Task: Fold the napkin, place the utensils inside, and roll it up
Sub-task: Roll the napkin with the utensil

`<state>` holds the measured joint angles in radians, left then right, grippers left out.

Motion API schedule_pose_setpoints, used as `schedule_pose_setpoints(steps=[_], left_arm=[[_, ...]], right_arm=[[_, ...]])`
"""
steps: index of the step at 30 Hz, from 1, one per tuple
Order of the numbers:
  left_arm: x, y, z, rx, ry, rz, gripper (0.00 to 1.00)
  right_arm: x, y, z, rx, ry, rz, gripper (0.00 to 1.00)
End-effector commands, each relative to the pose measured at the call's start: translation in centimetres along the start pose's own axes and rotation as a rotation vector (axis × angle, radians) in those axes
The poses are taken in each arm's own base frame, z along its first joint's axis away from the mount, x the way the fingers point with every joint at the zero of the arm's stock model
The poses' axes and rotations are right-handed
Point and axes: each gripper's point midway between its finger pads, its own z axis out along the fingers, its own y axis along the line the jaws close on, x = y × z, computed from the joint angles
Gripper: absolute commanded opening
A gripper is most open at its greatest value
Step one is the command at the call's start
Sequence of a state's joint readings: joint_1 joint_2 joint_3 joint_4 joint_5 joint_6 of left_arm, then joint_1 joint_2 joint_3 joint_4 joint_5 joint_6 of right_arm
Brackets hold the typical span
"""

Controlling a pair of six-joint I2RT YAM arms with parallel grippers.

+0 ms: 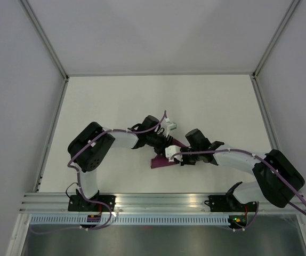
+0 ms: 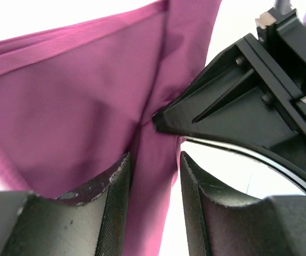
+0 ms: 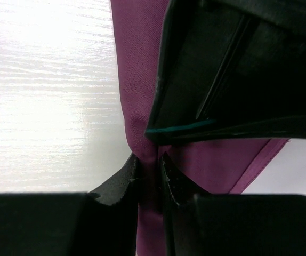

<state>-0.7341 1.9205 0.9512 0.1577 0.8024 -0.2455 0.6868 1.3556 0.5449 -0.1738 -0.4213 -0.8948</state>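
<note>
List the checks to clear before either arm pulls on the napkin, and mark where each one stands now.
1. Right gripper pinched on the napkin: ok, its fingers are closed on a ridge of cloth.
2. Left gripper clear of the cloth: not ok, its jaws stand apart but a fold runs between them.
3. Room between the two grippers: not ok, each wrist view shows the other gripper close alongside.
4. Utensils located: cannot tell, none shows in any view.
5. Fold lying flat and even: cannot tell, the top view shows only a small patch of cloth.
</note>
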Motion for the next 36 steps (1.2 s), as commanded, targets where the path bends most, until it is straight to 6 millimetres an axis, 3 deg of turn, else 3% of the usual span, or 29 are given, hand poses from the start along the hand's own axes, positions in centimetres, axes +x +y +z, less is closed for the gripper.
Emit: schedule_pose_setpoints(steps=[1,2,6,8,10,11,13,14,15,16,19,24,30,31,36], left_arm=[[-2.1,1.0,-2.2,-0.164,-0.078,0.053,0.47],[-2.7,0.5,-2.9,-0.183,-0.112,0.072,0.48],[-4.8,1.1,-5.5,-0.330,-0.258,0.124,0.52],[-4.6,1.7,-6.7,-0.396,-0.310,0.120,0.53],[-6.7,1.2,-9.2,-0.473,-0.445,0.165,0.53],[-5.6,1.6,-9.6,-0.498,-0.458,0.154,0.55],[-6.9,0.5,-11.7,-0.539,-0.564,0.195,0.56],[-5.9,0.3,-11.7,-0.555,-0.559,0.223,0.56],[-6.5,-0.2,-12.9,-0.599,-0.610,0.256,0.56],[-5.7,-1.2,-12.4,-0.594,-0.598,0.320,0.56],[-5.8,-2.0,-13.8,-0.690,-0.659,0.401,0.57],[-5.3,-4.3,-12.2,-0.719,-0.658,0.533,0.59],[-4.2,-5.0,-7.3,-0.718,-0.500,0.746,0.60],[-3.6,-4.3,-6.1,-0.721,-0.451,0.767,0.60],[-3.8,-5.2,-2.3,-0.690,-0.372,0.905,0.62]], right_arm=[[4.1,5.5,-0.5,-0.239,0.133,0.156,0.08],[3.9,4.8,-0.5,-0.236,0.127,0.168,0.08],[3.9,5.2,-1.0,-0.332,0.124,0.236,0.08],[3.7,4.5,-0.8,-0.362,0.110,0.260,0.08],[4.1,4.9,-0.9,-0.423,0.127,0.301,0.08],[3.7,3.8,-0.9,-0.421,0.109,0.310,0.08],[3.8,3.4,-0.9,-0.474,0.124,0.347,0.08],[3.9,3.0,-1.0,-0.487,0.118,0.355,0.08],[3.9,3.3,-1.3,-0.523,0.128,0.383,0.08],[3.9,2.3,-0.9,-0.532,0.124,0.390,0.08],[3.8,1.8,-0.6,-0.597,0.131,0.437,0.08],[4.5,0.5,0.6,-0.604,0.161,0.479,0.08],[5.2,0.1,1.1,-0.600,0.197,0.504,0.09],[5.3,0.0,1.1,-0.596,0.201,0.505,0.09],[5.6,-0.1,1.2,-0.587,0.214,0.512,0.09]])
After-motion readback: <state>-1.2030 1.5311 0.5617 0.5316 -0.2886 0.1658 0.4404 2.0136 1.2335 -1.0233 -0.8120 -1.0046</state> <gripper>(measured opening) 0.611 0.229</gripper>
